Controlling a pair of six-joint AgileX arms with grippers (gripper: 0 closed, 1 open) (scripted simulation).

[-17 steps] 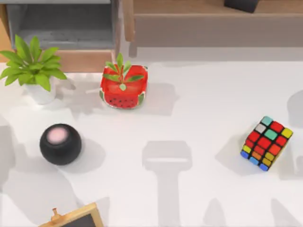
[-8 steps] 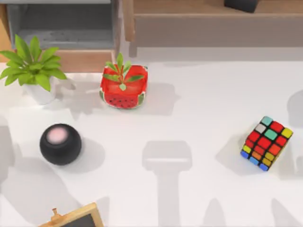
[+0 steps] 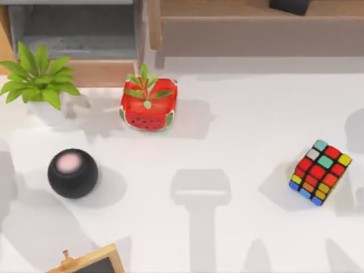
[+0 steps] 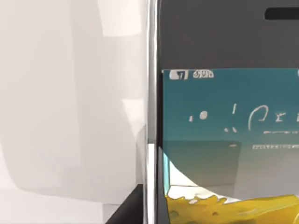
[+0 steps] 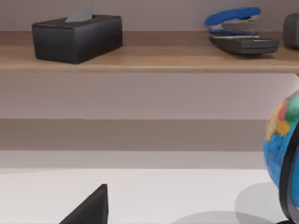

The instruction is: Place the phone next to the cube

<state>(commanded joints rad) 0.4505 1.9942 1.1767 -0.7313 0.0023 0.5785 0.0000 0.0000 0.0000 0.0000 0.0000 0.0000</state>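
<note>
Phone (image 4: 224,116), very close before the left wrist camera, probably in the left end effector, grip not discernible; cube (image 3: 320,172) at the bench (image 3: 239,148) right side, tilted; carry phone level, set down just beside cube without nudging it.

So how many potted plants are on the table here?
2. A leafy green plant in a white pot sits at the table's far left, and a small plant in the red watermelon pot stands to its right, near the back edge. Others could lie outside the top view.
</note>
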